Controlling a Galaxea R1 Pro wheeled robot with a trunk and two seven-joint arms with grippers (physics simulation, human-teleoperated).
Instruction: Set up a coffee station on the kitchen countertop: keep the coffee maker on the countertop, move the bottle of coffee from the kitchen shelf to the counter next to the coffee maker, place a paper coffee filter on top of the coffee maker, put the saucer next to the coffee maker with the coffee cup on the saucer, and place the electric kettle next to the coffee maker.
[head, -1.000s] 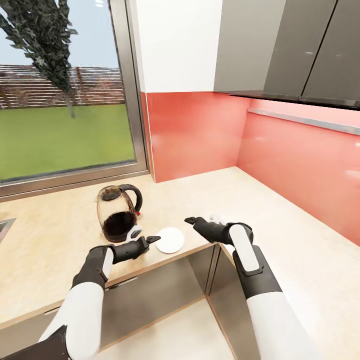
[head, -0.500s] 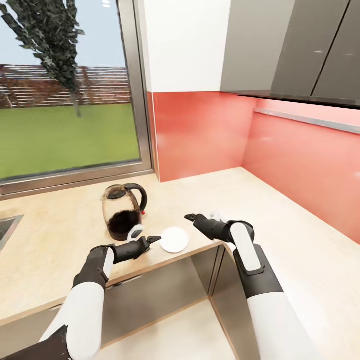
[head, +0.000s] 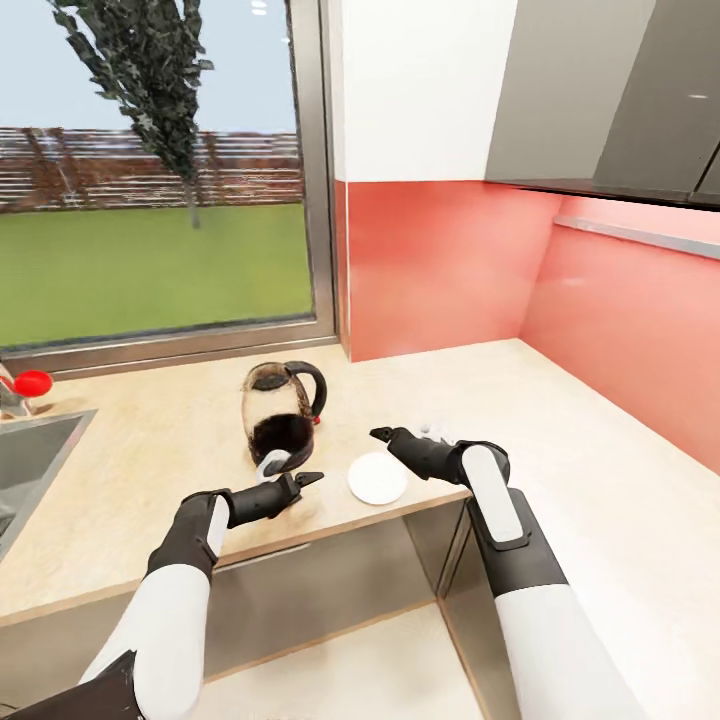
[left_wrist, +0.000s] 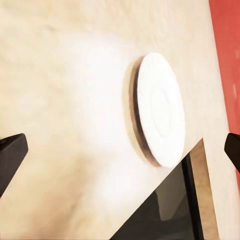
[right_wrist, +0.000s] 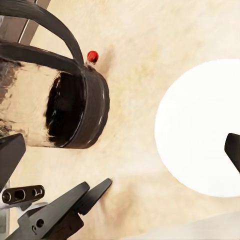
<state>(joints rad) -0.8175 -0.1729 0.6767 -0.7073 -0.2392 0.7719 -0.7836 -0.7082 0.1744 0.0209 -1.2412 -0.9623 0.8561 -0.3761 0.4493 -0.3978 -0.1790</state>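
Electric kettle (head: 281, 417) is seen behind the left gripper, saucer near the countertop (head: 150, 450) edge, between both spread-fingered, empty grippers: left (head: 300, 482), right (head: 384, 437). The kettle's red switch (right_wrist: 91, 56) is shown by the right wrist view; the saucer's raised profile (left_wrist: 161, 110) by the left.

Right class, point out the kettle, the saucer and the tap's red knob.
kettle (head: 281, 425), head view, glass body
saucer (head: 377, 478), head view, centre of plate
red knob (head: 32, 383), head view, its round top

Home kitchen: countertop (head: 150, 450), sink (head: 30, 470), electric kettle (head: 280, 415), red splashback (head: 440, 265)
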